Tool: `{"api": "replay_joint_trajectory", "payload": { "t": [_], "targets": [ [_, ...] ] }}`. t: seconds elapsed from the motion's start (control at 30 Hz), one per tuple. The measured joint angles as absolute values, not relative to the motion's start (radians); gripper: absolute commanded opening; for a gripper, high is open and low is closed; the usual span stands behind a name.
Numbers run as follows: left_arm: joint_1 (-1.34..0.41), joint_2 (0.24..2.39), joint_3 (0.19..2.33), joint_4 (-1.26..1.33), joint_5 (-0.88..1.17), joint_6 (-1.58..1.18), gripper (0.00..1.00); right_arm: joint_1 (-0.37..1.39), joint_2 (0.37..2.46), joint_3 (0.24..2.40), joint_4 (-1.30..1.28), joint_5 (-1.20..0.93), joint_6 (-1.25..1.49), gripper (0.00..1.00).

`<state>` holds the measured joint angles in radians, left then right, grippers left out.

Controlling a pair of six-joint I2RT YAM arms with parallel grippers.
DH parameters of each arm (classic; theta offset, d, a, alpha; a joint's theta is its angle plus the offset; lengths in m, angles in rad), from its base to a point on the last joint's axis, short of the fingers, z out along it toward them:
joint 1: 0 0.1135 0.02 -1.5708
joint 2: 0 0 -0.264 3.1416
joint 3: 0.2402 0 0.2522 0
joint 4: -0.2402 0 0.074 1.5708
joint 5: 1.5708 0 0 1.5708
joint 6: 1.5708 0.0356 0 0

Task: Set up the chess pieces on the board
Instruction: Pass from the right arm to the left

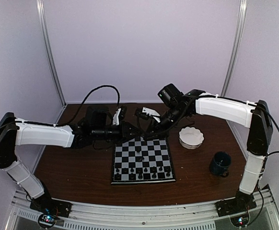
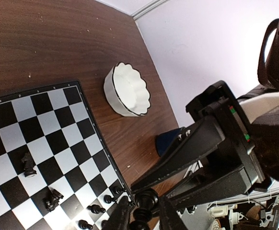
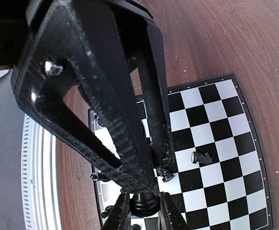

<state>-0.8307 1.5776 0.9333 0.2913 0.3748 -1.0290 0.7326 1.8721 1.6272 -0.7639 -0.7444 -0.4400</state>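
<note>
One black chess piece hangs above the board's far edge, between both arms. My right gripper is shut on its round base. My left gripper has its fingers close on either side of the piece's upper part; I cannot tell whether they touch it. In the top view the left gripper and right gripper meet tip to tip and hide the piece. A row of small pieces stands along the board's near side. Two more pieces lie on their sides nearer the middle.
A white scalloped bowl sits right of the board, and a dark blue mug stands nearer the right arm. Both also show in the left wrist view, bowl and mug. Brown tabletop lies left of the board.
</note>
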Motion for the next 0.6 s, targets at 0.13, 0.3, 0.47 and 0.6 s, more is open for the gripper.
{"api": "replay_joint_trajectory", "payload": {
  "t": [0.13, 0.3, 0.47, 0.6],
  "targets": [
    [-0.83, 1.578, 0.933, 0.29, 0.371, -1.034, 0.13, 0.733, 1.872, 1.627, -0.764, -0.744, -0.437, 0.14],
    [-0.831, 1.578, 0.933, 0.29, 0.364, -1.038, 0.08, 0.732, 1.872, 1.627, -0.763, -0.744, -0.437, 0.24],
    [-0.832, 1.578, 0.938, 0.267, 0.359, -1.021, 0.08, 0.731, 1.87, 1.627, -0.772, -0.742, -0.448, 0.36],
    [-0.841, 1.578, 1.02, 0.101, 0.339, -0.933, 0.08, 0.703, 1.808, 1.59, -0.807, -0.745, -0.48, 0.41]
  ]
}}
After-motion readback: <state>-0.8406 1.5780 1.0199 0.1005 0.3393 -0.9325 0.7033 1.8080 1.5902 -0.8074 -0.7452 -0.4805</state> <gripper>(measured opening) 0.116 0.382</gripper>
